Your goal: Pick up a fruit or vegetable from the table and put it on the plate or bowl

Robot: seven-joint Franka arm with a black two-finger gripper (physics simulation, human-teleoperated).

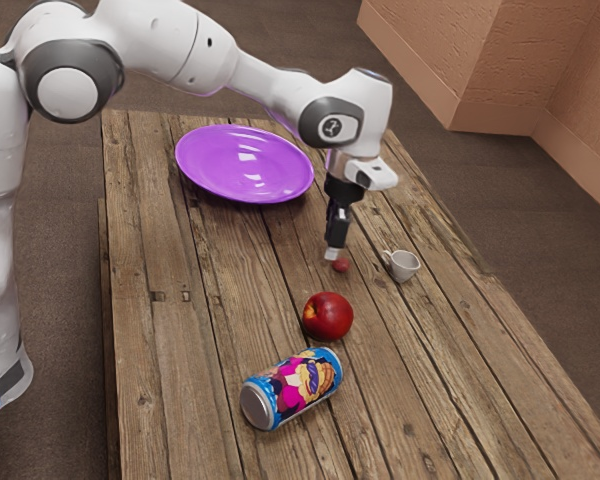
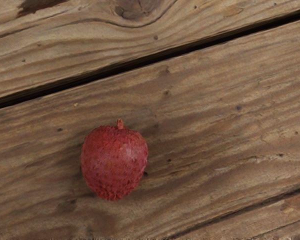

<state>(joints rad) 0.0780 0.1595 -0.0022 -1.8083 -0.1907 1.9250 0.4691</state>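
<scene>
**Hand Hangs Over a Small Red Fruit**

The robot's black hand [image 1: 335, 250] points straight down at the wooden worktop [image 1: 180, 330]. It hangs just above a small red fruit [image 1: 341, 265]. From the side, nobody can tell if the hand is apart or together. It holds nothing.

The small red fruit lies on the worktop. In the wrist view the small red fruit [image 2: 114, 161] has bumpy skin and a tiny stalk on top. It rests on one plank, near a dark gap between two planks.

The purple plate [image 1: 244, 163] sits at the far end of the worktop, behind the hand. It has no food on it.

A little white cup [image 1: 404, 264] stands near the small red fruit, toward the exterior view's right. A bigger red apple [image 1: 327, 315] lies closer to the front.

In front of the apple, a can [image 1: 291, 388] lies on its side. Its label is blue, pink and yellow, with a cartoon picture on it. The words on it are too small to read.
</scene>
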